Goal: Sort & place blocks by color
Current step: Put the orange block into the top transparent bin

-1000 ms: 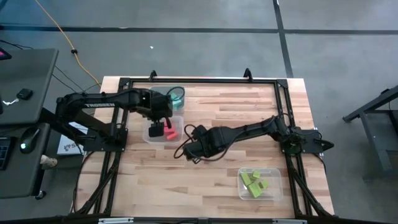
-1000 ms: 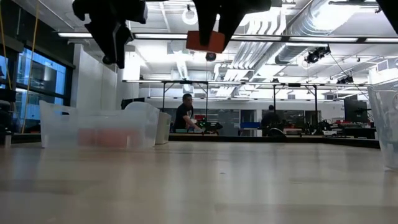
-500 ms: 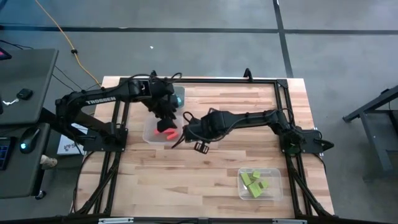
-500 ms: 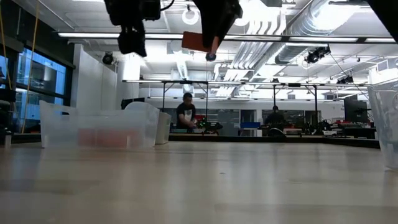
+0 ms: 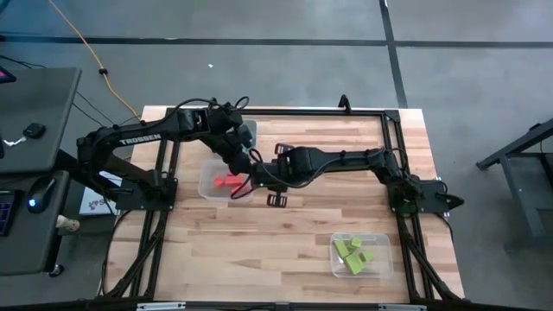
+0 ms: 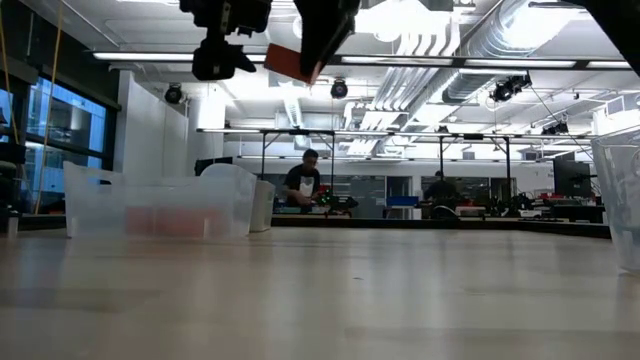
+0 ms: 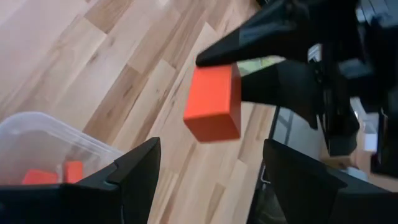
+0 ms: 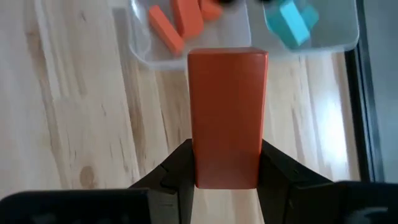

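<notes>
My right gripper (image 5: 257,178) is shut on a red-orange block (image 8: 227,112) high above the table, just right of a clear bin (image 5: 210,183) holding red-orange blocks (image 8: 177,22). The block also shows in the low view (image 6: 288,62) and the left wrist view (image 7: 214,102). My left gripper (image 5: 238,161) hovers open and empty over that bin's far right part, close to the held block. A second clear bin (image 5: 249,131) behind it holds cyan blocks (image 8: 293,23). Yellow-green blocks (image 5: 352,254) lie in a third bin at the near right. My right gripper pinches the red-orange block between its two fingers (image 8: 177,168), on two opposite long sides near one end (image 8: 227,168). The fingers slant down toward the table's left. The block sticks out beyond the fingertips, tilted and lifted clear of the table.
The three clear bins are the only things standing on the wooden table (image 5: 328,220). The two arms are close together over the red bin. A dark frame (image 5: 393,164) borders the table. People stand in the room beyond the far edge (image 6: 305,185).
My right gripper has carried the red-orange block toward the table's left and far edge, up to the red bin, and the block has tipped slightly. My left gripper has risen and shifted toward the right, toward the block.
</notes>
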You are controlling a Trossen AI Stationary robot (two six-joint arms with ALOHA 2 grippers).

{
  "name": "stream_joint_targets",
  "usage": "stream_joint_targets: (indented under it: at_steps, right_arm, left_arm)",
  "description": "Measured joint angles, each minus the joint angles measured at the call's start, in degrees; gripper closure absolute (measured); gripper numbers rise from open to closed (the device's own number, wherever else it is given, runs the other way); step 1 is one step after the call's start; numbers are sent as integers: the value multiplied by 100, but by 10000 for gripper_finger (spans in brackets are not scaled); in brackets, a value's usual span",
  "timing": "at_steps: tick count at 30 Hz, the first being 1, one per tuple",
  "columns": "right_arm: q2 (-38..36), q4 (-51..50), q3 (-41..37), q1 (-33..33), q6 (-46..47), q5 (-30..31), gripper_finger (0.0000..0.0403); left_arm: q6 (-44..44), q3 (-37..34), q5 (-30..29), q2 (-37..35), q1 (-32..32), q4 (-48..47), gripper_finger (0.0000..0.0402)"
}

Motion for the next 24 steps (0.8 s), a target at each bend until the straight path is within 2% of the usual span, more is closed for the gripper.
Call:
stream_joint_targets:
  at_steps: [9,17,24]
  right_arm:
    - [0,452,0,0,-497,261,297]
    - [0,835,0,0,-414,306,297]
    - [0,891,0,0,-178,423,297]
  left_arm:
    - [-366,0,-2,0,0,0,142]
    - [-398,0,-4,0,0,47,144]
    - [-441,0,-7,0,0,194,182]
